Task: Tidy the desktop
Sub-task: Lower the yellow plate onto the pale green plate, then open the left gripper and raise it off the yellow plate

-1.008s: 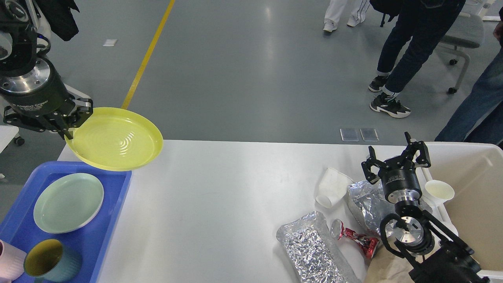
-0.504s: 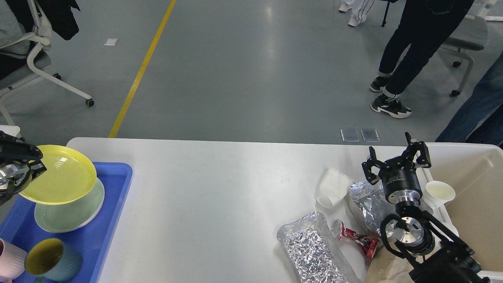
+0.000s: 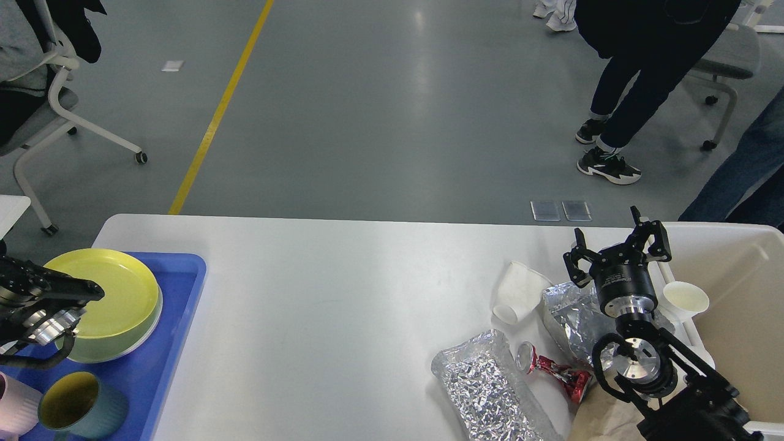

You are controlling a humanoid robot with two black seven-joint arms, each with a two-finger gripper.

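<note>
Lab or workshop hall: polished grey floor (image 3: 380,122) with yellow line (image 3: 217,110), wheeled office chairs (image 3: 55,122), standing bystanders (image 3: 643,73).

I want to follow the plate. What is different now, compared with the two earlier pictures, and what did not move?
The yellow plate went from being held up over the desktop's far left corner down to just above the pale green plate in the blue tray. The left gripper dropped low with the plate; whether it has let go cannot be told. The right gripper, open, the foil bags, crushed can and paper cups stayed put.
</note>
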